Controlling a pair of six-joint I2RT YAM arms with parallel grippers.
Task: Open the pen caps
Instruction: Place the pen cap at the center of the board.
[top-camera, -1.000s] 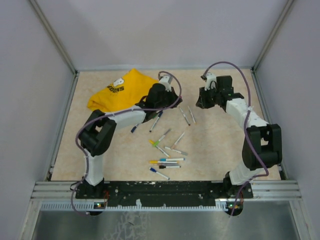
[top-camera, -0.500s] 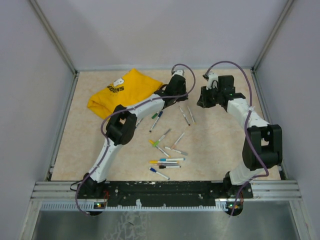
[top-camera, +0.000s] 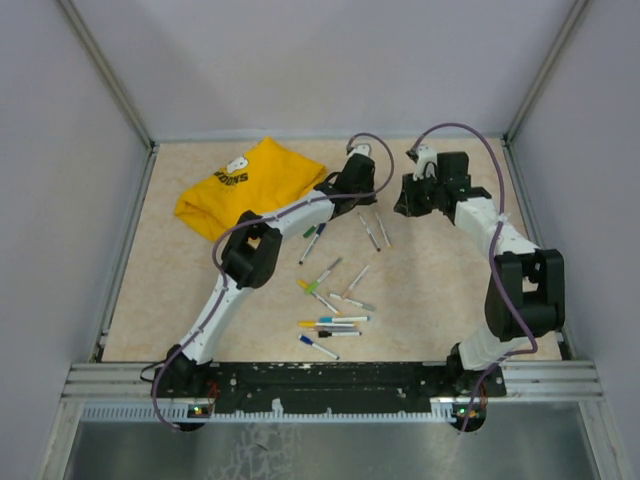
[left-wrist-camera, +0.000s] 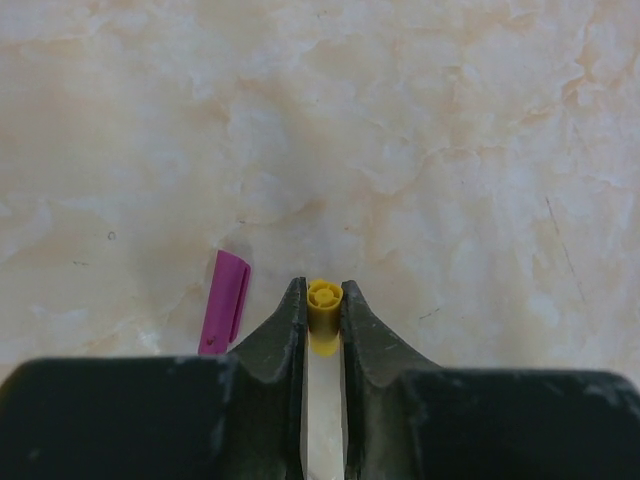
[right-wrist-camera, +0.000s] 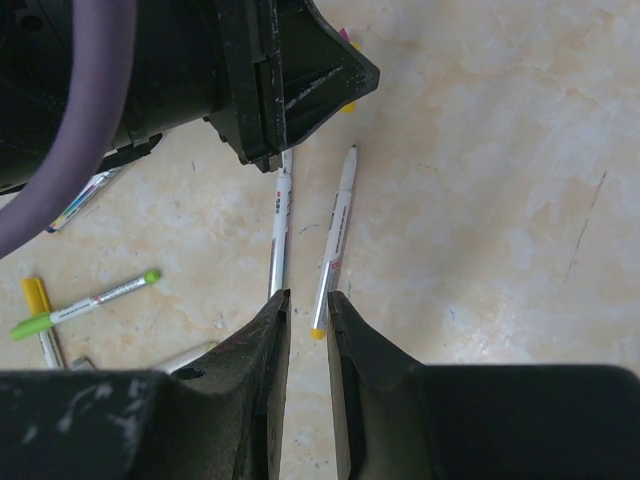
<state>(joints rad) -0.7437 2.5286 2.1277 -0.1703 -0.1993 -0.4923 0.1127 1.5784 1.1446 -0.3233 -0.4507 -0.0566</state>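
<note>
My left gripper (left-wrist-camera: 324, 290) is shut on a stubby yellow pen cap (left-wrist-camera: 324, 302), its hollow end poking out between the fingertips just above the table. A loose magenta cap (left-wrist-camera: 225, 300) lies on the table to its left. In the top view the left gripper (top-camera: 362, 198) reaches to mid-back, facing my right gripper (top-camera: 403, 205). The right gripper (right-wrist-camera: 308, 297) is open a little with nothing between its fingers. Below it lie two uncapped white pens (right-wrist-camera: 335, 235) (right-wrist-camera: 281, 225). More pens (top-camera: 335, 300) are scattered in the middle of the table.
A yellow T-shirt (top-camera: 240, 185) lies crumpled at the back left. The left gripper's black body (right-wrist-camera: 290, 70) fills the top left of the right wrist view, close to the two pens. Green and yellow pens (right-wrist-camera: 85, 300) lie further left. Walls enclose the table.
My left arm has stretched out and swung right from beside the T-shirt toward the right gripper. The right arm has not moved.
</note>
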